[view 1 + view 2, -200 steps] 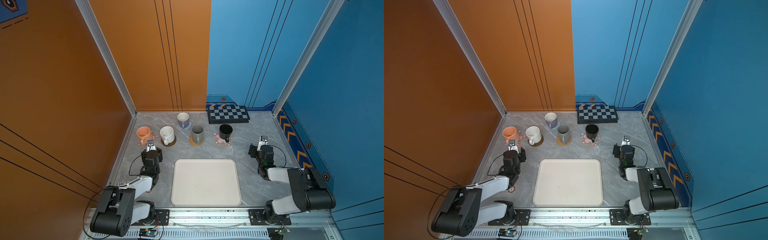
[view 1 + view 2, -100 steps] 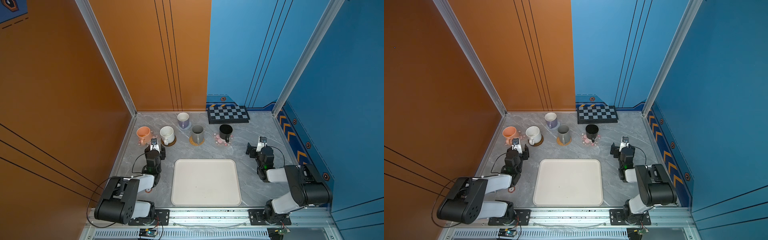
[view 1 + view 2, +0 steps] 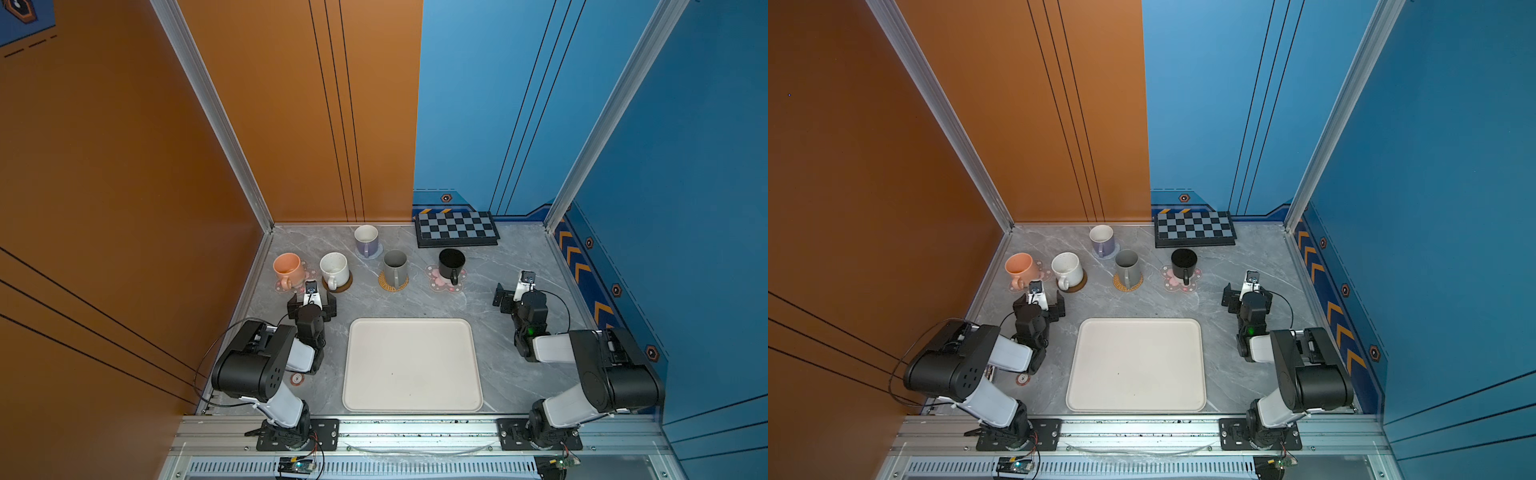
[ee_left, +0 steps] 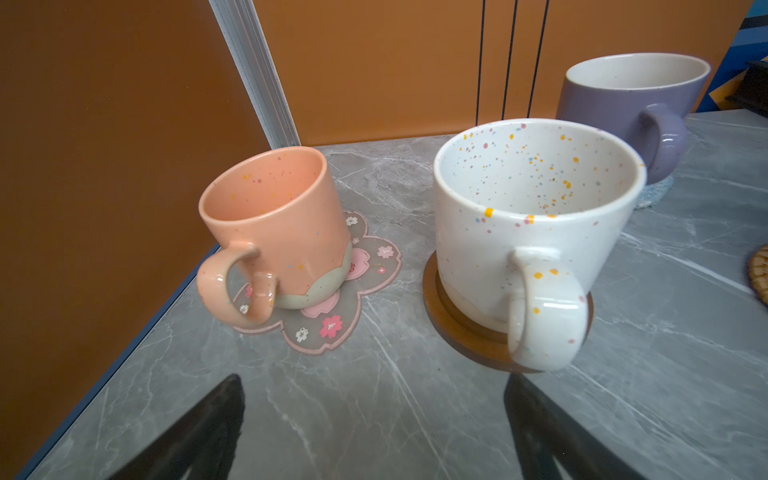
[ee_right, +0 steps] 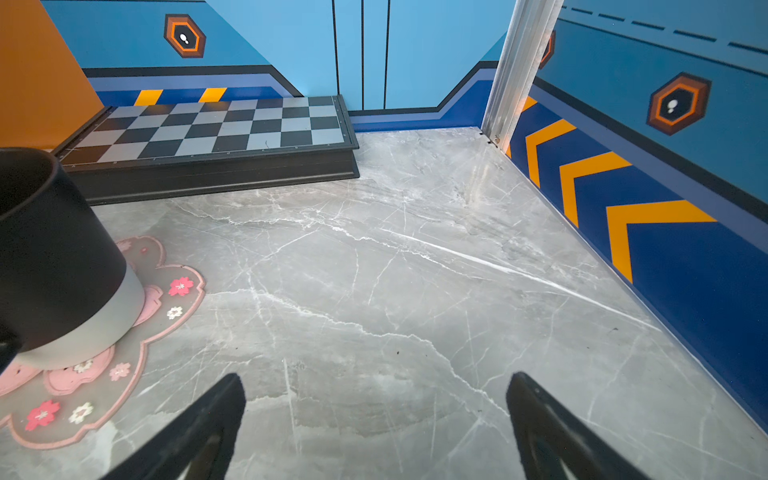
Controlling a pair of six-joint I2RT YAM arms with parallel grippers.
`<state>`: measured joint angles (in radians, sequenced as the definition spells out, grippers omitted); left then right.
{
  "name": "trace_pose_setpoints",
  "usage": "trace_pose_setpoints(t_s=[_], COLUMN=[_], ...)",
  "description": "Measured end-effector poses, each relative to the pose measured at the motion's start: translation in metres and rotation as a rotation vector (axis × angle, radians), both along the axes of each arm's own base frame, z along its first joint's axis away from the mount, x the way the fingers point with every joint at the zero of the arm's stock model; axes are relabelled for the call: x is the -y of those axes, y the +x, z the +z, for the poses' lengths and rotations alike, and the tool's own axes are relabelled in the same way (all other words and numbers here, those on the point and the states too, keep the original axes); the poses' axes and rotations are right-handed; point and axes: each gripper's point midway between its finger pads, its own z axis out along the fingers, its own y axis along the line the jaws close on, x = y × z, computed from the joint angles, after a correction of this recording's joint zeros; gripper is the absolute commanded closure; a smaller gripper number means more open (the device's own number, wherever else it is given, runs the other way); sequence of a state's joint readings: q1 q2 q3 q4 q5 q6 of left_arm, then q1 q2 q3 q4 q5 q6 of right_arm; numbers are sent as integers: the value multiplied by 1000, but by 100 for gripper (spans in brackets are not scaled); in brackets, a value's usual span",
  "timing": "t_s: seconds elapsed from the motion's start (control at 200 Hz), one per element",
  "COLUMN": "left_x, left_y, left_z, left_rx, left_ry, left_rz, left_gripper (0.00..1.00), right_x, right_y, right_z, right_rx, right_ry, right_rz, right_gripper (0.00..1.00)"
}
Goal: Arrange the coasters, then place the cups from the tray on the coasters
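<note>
My left gripper point(image 4: 374, 395) and right gripper point(image 5: 374, 395) now stand spread, empty and pulled back; the tray point(image 3: 411, 365) is bare, so the task seems finished.

Cups point(image 3: 395, 266) crowd the rear; tray point(image 3: 411, 365) lies open.

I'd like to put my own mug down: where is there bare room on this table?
The tray is bare all over. So is the marble right of the black mug, between the board and the chevron wall. Crowded: the mug row at the back left, with the left pincer just before the peach mug.
</note>
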<state>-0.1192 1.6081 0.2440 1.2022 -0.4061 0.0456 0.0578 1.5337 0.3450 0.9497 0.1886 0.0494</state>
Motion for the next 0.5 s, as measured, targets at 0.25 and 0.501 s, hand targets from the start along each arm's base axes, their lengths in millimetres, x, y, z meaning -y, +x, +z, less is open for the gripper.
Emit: trace_pose_setpoints(t_s=[0.25, 0.501], left_x=[-18, -19], left_y=[8, 7], left_z=[6, 1], left_rx=[10, -9], left_ry=[-62, -81], left_rz=[39, 36], left_gripper=[2, 2], right_x=[0, 0], right_y=[1, 1], right_z=[2, 2], right_rx=[5, 6], right_ry=[2, 2], right_rz=[-1, -1], right_gripper=[0, 0])
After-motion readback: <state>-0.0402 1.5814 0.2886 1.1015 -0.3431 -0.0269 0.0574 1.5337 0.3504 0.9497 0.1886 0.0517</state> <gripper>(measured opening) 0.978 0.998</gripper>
